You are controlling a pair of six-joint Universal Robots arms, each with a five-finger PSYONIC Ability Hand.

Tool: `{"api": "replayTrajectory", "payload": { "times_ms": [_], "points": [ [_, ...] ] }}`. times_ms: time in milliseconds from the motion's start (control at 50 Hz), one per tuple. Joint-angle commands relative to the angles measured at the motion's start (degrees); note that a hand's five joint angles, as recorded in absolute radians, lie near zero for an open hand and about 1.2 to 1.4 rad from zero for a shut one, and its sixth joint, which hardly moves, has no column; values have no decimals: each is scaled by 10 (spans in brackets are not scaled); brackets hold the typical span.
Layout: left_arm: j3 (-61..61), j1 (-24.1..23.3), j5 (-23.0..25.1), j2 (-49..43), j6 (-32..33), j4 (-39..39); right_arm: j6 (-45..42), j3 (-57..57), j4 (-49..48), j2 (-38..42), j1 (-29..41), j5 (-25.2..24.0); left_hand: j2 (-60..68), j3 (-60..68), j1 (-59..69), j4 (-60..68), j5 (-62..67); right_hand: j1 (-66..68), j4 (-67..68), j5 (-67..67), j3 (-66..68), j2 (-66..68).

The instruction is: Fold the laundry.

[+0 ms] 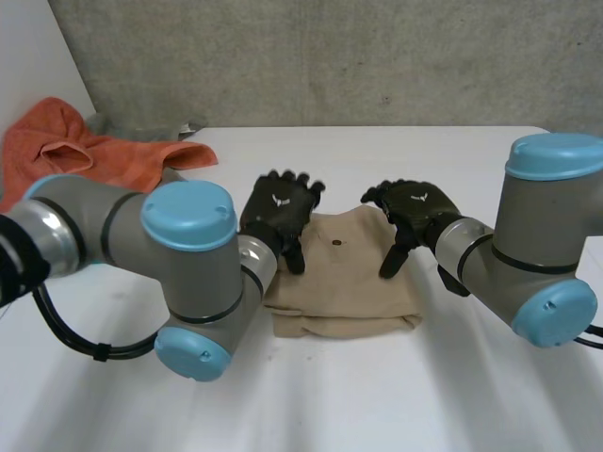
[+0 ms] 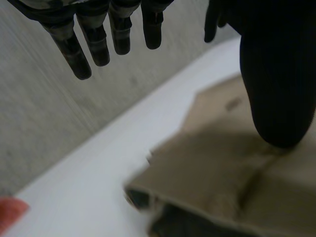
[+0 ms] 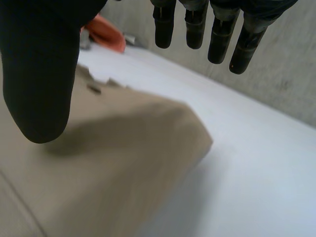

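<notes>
Left arm (image 1: 188, 282) is nearest: grey elbow with light-blue caps, low at near left, over the white table (image 1: 377, 405). Far left, an orange cloth (image 1: 85, 155) lies crumpled in a heap at the table's far-left end, below the grey wall (image 1: 377, 56), well apart from both hands.

Left hand (image 1: 278, 212) sits over the far-left part of the tan garment (image 1: 344, 282). In the left wrist view its fingers (image 2: 96, 47) are straight, spread a little, in the air with nothing between them. The thumb (image 2: 276, 89) points down at the garment near a fold; cannot tell if it touches. The hand is relaxed and holds nothing.

The tan garment lies flat mid-table between the two hands, folded into a rough rectangle with layered edges along its near side. There is a small dark mark (image 1: 336, 246) on its top face, between the two thumbs.

Right hand (image 1: 415, 209) is over the garment's far-right part, just right of the mark. In the right wrist view its fingers (image 3: 195, 29) are straight and apart, out past the garment's edge over bare table, with nothing in them. The thumb (image 3: 42, 89) comes down above the tan cloth with a shadow under it; touching or not, cannot tell. Nothing is gripped. The hands are near each other, not touching.

Right arm (image 1: 542, 245) is at near right, grey with light-blue caps, off the garment's right side.
</notes>
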Motion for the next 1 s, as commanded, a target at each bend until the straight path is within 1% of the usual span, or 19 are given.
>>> {"api": "replayTrajectory", "payload": {
  "times_ms": [20,80,160,240,320,360,460,480,500,560,580,600,620,640,680,700,760,840,1000],
  "points": [
    [15,3,-3,-49,8,-78,-22,-39,39,59,-5,-1,2,-2,11,3,-7,-16,-34,-36,-23,-27],
    [18,3,-4,-65,10,-103,-59,-50,50,85,-7,4,2,-2,11,3,-7,-16,-34,-36,-23,-27],
    [29,3,-4,-76,25,-110,-121,-61,65,108,-6,8,2,-2,11,3,-7,-16,-34,-36,-23,-27],
    [39,3,-2,-75,45,-113,-139,-61,67,99,-3,7,-1,-5,8,-1,-11,-10,-28,-30,-17,-21],
    [40,2,2,-53,50,-111,-115,-48,59,55,-4,2,-8,-12,1,-7,-17,-15,-33,-35,-22,-26],
    [40,4,4,-20,46,-110,-93,-39,49,32,-7,1,-13,-17,-4,-12,-23,-16,-34,-36,-23,-27],
    [31,10,18,49,46,-106,-2,36,-24,-32,-40,4,-17,-20,-8,-16,-26,-16,-34,-36,-23,-27],
    [28,10,31,68,45,-107,11,51,-34,-40,-49,4,-17,-20,-8,-16,-26,-16,-34,-36,-23,-27],
    [25,11,41,78,45,-108,48,90,-54,-69,-75,4,-17,-20,-8,-16,-26,-16,-34,-36,-23,-27],
    [6,24,92,122,40,-113,83,133,-61,-105,-100,0,-17,-20,-8,-16,-26,-16,-34,-36,-23,-27],
    [-5,35,127,146,34,-116,92,147,-61,-112,-105,-3,-15,-18,-6,-14,-24,-16,-34,-36,-23,-27],
    [-9,38,142,155,31,-117,104,169,-62,-121,-112,-7,-15,-18,-6,-14,-24,-16,-34,-36,-23,-27],
    [-13,41,158,164,26,-121,107,182,-62,-123,-114,-8,-13,-17,-4,-12,-23,-16,-34,-36,-23,-27],
    [-22,49,192,178,14,-129,109,192,-64,-123,-115,-12,-13,-17,-4,-12,-23,-16,-34,-36,-23,-27],
    [-28,57,221,188,3,-135,109,223,-68,-123,-116,-25,-13,-17,-4,-12,-23,-16,-34,-36,-23,-27],
    [-32,63,248,194,-9,-142,109,232,-69,-123,-116,-30,-13,-17,-4,-12,-23,-16,-34,-36,-23,-27],
    [-32,73,289,197,-29,-152,109,255,-71,-121,-114,-54,-10,-13,0,-9,-19,-16,-34,-36,-23,-27],
    [-32,76,300,199,-33,-154,117,261,-96,-90,-107,-82,-8,-12,1,-7,-17,-16,-34,-36,-23,-27],
    [-34,73,300,198,-33,-154,118,234,-138,-28,-61,-81,-6,-10,3,-6,-16,-16,-34,-36,-23,-27]
  ]
}}
